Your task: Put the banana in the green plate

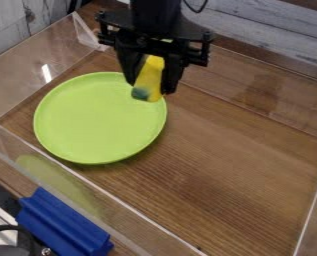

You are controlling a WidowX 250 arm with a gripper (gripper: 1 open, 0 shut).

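The yellow banana (149, 77) hangs upright with its dark green tip down, held between the fingers of my black gripper (150, 72), which is shut on it. It hovers in the air over the far right rim of the lime-green plate (87, 125), which lies flat on the wooden table at the left. The banana's upper end is hidden inside the gripper.
Clear acrylic walls (27, 60) enclose the wooden table (241, 170). A blue object (61, 230) sits outside the front left corner. A yellow and blue item (145, 20) lies behind the back wall.
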